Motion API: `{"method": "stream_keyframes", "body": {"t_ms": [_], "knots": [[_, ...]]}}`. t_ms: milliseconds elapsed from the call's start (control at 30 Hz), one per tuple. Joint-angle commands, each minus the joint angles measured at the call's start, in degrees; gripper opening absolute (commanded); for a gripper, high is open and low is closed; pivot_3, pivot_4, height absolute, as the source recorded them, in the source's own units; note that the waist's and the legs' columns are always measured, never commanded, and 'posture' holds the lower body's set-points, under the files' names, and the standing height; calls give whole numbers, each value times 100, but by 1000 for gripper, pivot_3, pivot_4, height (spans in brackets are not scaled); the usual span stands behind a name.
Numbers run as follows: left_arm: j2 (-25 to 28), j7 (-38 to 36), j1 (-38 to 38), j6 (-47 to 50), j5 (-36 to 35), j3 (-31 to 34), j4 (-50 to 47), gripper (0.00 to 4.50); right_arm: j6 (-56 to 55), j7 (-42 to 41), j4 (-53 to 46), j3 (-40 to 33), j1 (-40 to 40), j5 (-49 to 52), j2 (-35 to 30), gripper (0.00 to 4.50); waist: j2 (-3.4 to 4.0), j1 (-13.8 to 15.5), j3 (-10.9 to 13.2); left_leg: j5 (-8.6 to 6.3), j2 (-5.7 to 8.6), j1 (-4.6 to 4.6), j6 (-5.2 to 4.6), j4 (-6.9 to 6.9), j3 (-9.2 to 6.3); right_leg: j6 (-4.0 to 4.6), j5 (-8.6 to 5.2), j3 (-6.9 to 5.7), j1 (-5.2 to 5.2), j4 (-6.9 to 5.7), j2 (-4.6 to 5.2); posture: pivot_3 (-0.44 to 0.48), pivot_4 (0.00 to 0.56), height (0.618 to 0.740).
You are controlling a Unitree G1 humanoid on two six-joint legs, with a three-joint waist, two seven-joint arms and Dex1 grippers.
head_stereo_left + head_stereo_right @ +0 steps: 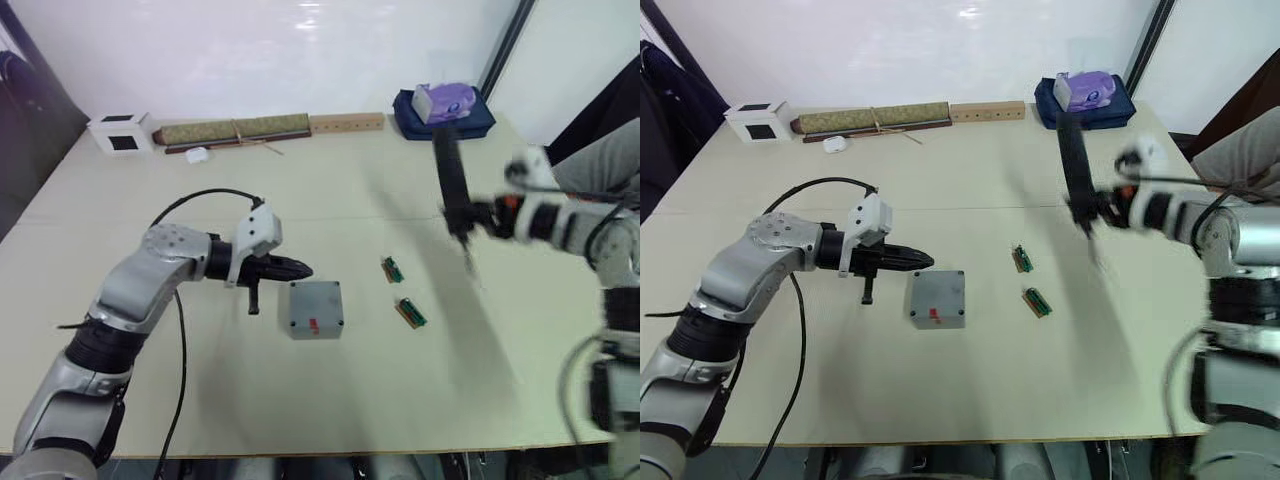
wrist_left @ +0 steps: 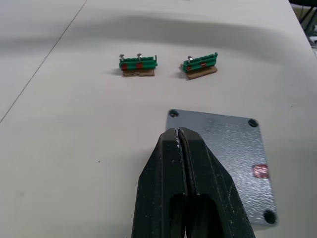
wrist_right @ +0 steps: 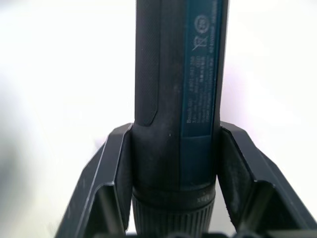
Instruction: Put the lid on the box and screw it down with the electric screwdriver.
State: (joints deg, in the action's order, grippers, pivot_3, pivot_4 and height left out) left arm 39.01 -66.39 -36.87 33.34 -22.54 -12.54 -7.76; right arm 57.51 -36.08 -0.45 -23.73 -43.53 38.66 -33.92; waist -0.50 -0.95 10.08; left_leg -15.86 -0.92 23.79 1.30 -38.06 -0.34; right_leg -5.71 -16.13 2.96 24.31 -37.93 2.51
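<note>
The grey lid (image 1: 315,303) lies flat on top of the box (image 1: 317,334) at the middle of the table, showing corner screw holes and a small red mark (image 2: 260,171). My left gripper (image 1: 303,268) is shut and empty, its tips just over the lid's (image 2: 223,148) far left edge. Off to the right, above the table, my right gripper (image 1: 478,216) is shut on the electric screwdriver (image 1: 447,180). The tool stands nearly upright with its bit pointing down. In the right wrist view its black and blue barrel (image 3: 176,99) sits between the two fingers.
Two small green strips (image 1: 392,269) (image 1: 410,312) lie right of the box. Along the back edge are a white box (image 1: 120,132), a rolled mat (image 1: 235,130), a wooden bar (image 1: 346,123) and a blue bag (image 1: 442,110). A person in grey (image 1: 600,165) is at the far right.
</note>
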Motion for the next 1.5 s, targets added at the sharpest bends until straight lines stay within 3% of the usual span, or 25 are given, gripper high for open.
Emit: {"method": "stream_keyframes", "body": {"t_ms": [33,133,267,633,900,1500], "knots": [[-18,-126,-168,9,6,-20,38,0,-128,1691,-1764,-1172,37,1750,1388,1772,-2,42,-2,4,-1,11,6,3,-4,1,-1,-6,8,-14,6,0,150,740],[-25,-251,-191,78,33,-158,17,0,-612,2055,-3110,-393,788,1383,2030,1772,-1,69,-2,9,0,34,15,-14,-18,1,-1,-19,13,-15,24,0,150,740],[35,-385,-67,90,72,-280,-48,0,-1054,2468,-3769,588,1491,962,2528,1772,0,-6,-2,9,33,37,15,-26,5,-19,10,1,14,-5,47,0,150,740],[-101,-181,429,-631,884,-848,174,0,-2319,1964,-3628,2323,2557,-387,2471,1772,0,-16,-4,11,21,14,16,-25,1,-16,9,1,9,-13,15,0,150,740],[-57,-104,547,-675,1044,-859,10,0,-2889,1897,-3187,2684,2882,-780,2678,1772,-1,-14,-5,10,20,-41,15,-20,1,-14,8,2,-49,-7,14,0,150,740],[-84,-47,531,-548,971,-786,-80,0,-3652,1671,-2485,2776,3044,-1182,2663,1772,-2,-15,-6,10,19,-52,15,-20,-1,-13,7,1,-62,-7,13,0,150,740]]}}
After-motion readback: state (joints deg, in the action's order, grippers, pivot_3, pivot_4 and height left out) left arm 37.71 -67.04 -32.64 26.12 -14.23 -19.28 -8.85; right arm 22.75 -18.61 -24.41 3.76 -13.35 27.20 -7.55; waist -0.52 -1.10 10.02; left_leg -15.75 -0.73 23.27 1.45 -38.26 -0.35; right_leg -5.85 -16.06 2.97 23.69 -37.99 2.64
